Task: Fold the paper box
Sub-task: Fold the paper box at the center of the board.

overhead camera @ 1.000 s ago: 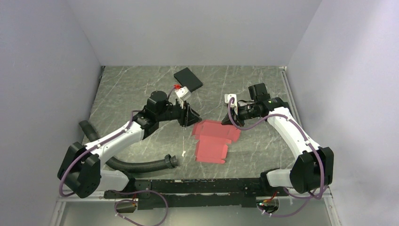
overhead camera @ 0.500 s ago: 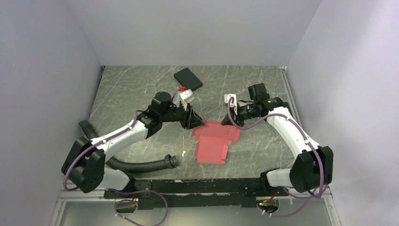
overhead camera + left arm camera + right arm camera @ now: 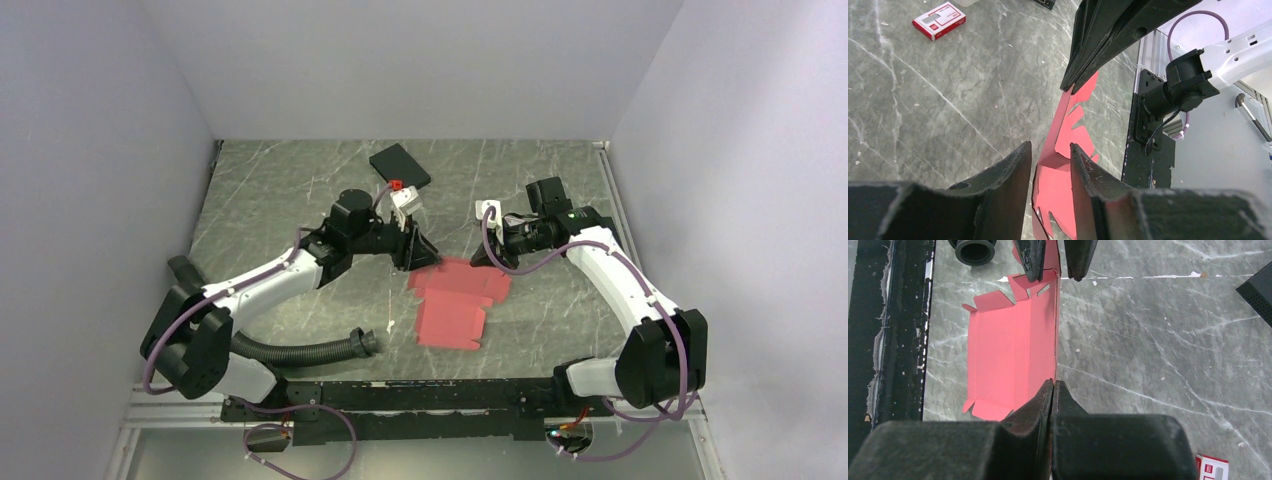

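The paper box point(image 3: 1008, 350)'s far edge, running L–R mid-desk point(image 3: 280, 200), is clamped at its R end by the right pincer point(image 3: 1053, 385) & straddled, jaws apart, at its L end by the left pincer point(image 3: 1049, 148).

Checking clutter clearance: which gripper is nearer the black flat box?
Left. The left gripper sits on the near side of the black flat box, slightly to its right; the right gripper is equally far forward but much farther right.

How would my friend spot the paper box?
Look at the middle of the grey marble table. The paper box lies there. It is a plain pinkish-red sheet with flaps, unlike the black box farther back.
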{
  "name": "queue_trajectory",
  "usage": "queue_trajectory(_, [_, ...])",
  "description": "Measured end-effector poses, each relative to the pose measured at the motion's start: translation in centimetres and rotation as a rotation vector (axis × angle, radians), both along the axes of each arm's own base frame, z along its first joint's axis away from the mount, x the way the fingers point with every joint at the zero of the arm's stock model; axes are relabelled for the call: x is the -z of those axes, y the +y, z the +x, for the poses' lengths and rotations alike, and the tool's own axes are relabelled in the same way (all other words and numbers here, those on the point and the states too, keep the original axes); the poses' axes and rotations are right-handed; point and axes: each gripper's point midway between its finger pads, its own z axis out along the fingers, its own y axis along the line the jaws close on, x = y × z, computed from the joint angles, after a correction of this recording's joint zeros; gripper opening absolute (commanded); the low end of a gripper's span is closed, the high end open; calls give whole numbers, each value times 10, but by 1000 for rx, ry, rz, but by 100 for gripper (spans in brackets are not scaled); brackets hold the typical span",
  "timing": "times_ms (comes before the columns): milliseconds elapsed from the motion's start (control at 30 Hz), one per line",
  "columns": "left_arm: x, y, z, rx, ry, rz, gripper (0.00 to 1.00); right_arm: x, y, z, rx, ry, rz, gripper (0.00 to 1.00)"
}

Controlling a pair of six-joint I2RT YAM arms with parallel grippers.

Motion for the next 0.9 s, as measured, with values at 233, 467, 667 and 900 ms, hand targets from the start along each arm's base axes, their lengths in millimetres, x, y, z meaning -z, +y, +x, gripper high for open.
queue_trajectory(233, [3,-1,-1,7,4,6,44,1,0,0,1,3,-3,0])
queue_trajectory(467, [-6,5,3,-39,-19,8,51,1,0,0,-2,2,-2,0])
queue_trajectory(667, [-39,32,5,-95,-154,7,60,2,0,-7,-46,-13,3,0])
queue_trajectory(900, [-75,52,-14,-62,-433,-23,66,3,-1,-26,-163,-55,20,0])
